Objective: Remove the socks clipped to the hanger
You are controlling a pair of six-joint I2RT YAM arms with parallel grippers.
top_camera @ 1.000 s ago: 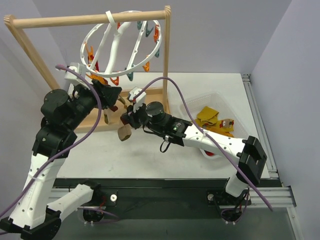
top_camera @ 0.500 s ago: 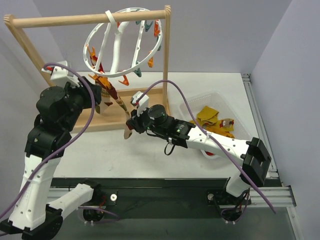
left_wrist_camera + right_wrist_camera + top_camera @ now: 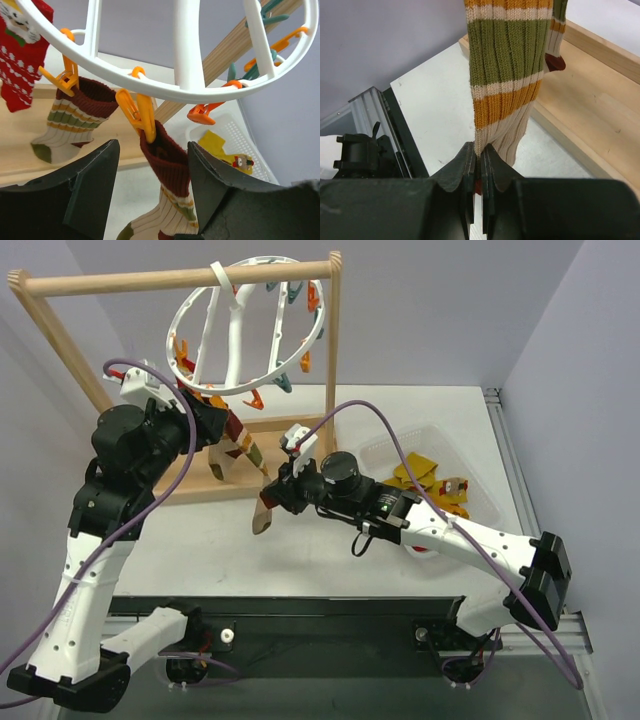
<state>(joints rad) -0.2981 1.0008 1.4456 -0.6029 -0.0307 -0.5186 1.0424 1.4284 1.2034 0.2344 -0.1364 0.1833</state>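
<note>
The white ring hanger (image 3: pixel 236 335) hangs from the wooden rack's bar. Several socks stay clipped at its left side. In the left wrist view a maroon-cuffed striped sock (image 3: pixel 172 167) hangs from an orange clip (image 3: pixel 142 112), between the fingers of my open left gripper (image 3: pixel 155 192). My right gripper (image 3: pixel 480 160) is shut on that sock's lower end (image 3: pixel 507 75) and holds it stretched down and to the right (image 3: pixel 262 515). A second striped sock (image 3: pixel 75 120) and a red sock with white pattern (image 3: pixel 22 65) hang further left.
The wooden frame rack (image 3: pixel 180 280) and its base board (image 3: pixel 290 430) stand behind both grippers. A clear mesh basket (image 3: pixel 480 480) at the right holds yellow socks (image 3: pixel 415 472). Empty orange and teal clips (image 3: pixel 295 300) hang on the ring's right side.
My left gripper drew back to the left, then returned under the ring around the sock's cuff. My right gripper moved right and nearer, keeping hold of the sock's end.
</note>
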